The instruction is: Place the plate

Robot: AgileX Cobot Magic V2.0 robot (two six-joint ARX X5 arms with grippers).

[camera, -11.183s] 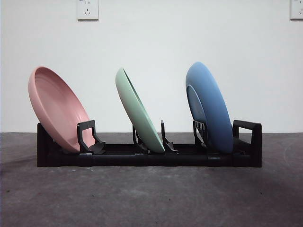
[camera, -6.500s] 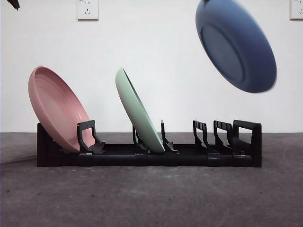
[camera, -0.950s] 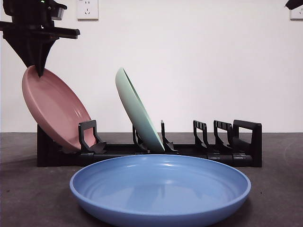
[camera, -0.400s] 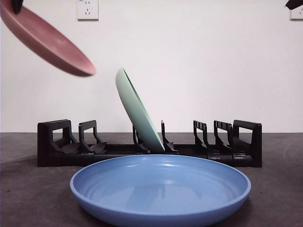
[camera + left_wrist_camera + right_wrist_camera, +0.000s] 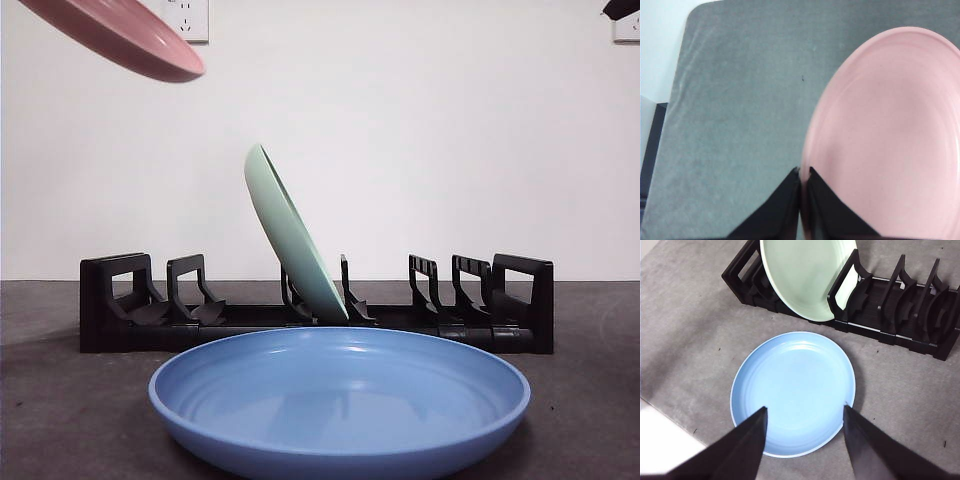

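My left gripper [image 5: 803,172] is shut on the rim of the pink plate [image 5: 890,135] and holds it high over the grey table; in the front view the pink plate [image 5: 125,35] hangs at the top left, tilted. The blue plate [image 5: 340,395] lies flat on the table in front of the black rack [image 5: 510,300]. The green plate [image 5: 290,235] leans in the rack's middle slot. My right gripper [image 5: 805,412] is open and empty above the blue plate [image 5: 792,390]; in the front view only its black tip [image 5: 622,8] shows at the top right.
The rack's left and right slots [image 5: 130,295] stand bare. The table's edge [image 5: 680,85] and a white wall lie beside the left arm. Wall sockets [image 5: 185,18] are behind the rack.
The pink plate has been lifted out of the rack's left slot and carried up to the top left. The blue plate has been taken out of the rack and laid flat on the table, and the right arm has moved; the green plate has not moved.
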